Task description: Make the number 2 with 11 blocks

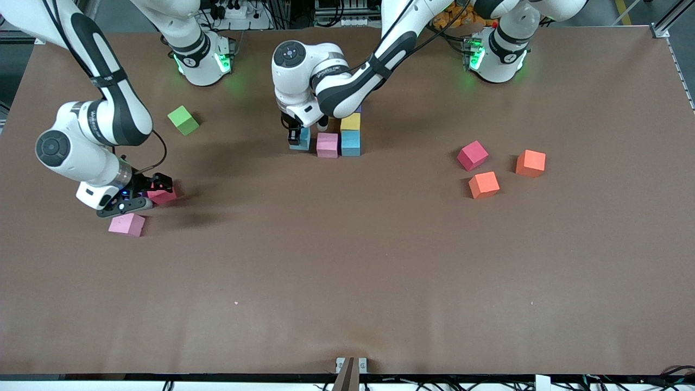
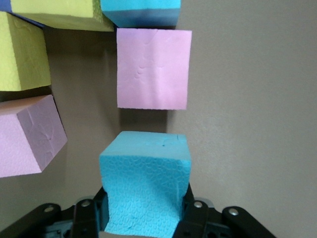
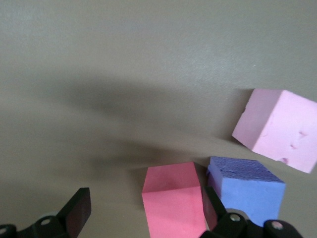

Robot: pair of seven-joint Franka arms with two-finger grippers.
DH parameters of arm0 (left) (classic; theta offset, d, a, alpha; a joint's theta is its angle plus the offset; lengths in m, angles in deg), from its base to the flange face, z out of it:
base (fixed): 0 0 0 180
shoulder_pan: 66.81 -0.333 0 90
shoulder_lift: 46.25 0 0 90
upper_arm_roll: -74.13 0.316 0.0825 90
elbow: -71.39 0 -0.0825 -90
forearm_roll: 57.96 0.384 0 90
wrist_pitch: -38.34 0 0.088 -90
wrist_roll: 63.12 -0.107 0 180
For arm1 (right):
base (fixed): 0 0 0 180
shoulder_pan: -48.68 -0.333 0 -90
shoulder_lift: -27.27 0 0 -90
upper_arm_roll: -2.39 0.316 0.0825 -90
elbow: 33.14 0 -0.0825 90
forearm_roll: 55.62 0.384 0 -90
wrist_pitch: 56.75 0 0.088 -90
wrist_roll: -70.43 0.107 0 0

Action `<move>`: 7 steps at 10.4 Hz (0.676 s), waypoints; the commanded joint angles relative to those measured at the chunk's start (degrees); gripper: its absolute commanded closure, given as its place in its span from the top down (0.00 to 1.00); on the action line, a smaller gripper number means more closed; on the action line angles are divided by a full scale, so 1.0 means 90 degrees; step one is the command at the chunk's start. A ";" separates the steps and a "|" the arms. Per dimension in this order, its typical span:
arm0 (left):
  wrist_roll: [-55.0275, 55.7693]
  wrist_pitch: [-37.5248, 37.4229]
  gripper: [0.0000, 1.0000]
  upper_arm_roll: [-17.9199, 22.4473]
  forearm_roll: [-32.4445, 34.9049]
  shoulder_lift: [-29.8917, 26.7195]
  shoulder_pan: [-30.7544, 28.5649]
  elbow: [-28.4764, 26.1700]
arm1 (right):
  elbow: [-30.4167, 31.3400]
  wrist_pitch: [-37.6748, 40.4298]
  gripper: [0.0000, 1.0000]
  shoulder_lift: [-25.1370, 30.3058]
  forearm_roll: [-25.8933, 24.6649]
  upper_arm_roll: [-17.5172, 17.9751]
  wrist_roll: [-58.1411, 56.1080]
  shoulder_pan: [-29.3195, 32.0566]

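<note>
Left pincer (image 1: 296,136) grips light blue block (image 2: 144,186) beside pink block (image 2: 153,68); right pincer (image 1: 142,194) open around red block (image 3: 172,201).

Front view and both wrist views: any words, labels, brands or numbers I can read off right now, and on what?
Right arm's wrist housing: a line of dark print, too small to read.
Left arm's wrist housing: a line of dark print, too small to read.
Blocks, such as the pink block and the light blue block in the left gripper: no text.
Table: no text or signs.
</note>
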 commanded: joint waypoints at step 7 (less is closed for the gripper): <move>0.0896 -0.0031 0.17 0.0055 0.0062 0.0268 0.0068 0.0010 | 0.0257 -0.1075 1.00 -0.0405 0.0072 -0.0154 -0.1042 0.0086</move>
